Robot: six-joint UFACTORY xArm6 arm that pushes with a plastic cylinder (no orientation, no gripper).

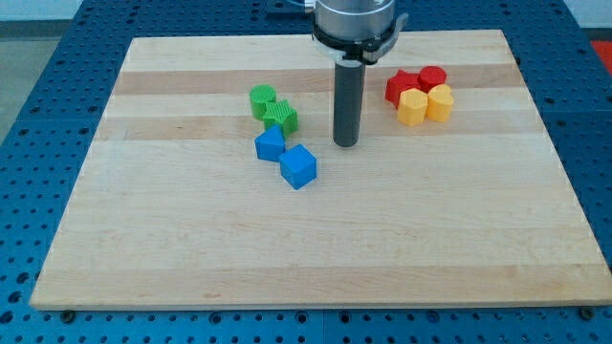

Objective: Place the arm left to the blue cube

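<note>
The blue cube [298, 166] lies near the middle of the wooden board [316, 248]. A second blue block [270, 144], wedge-like in shape, touches its upper left corner. My tip [346, 143] stands on the board to the right of the blue cube and slightly above it in the view, about a block's width away, touching no block. The dark rod rises straight up from the tip to the arm's grey head at the view's top.
Two green blocks [273, 108] sit just above the blue pair. At the upper right, two red blocks [416, 82] and two yellow blocks [426, 104] form a tight cluster. The board rests on a blue perforated table [38, 115].
</note>
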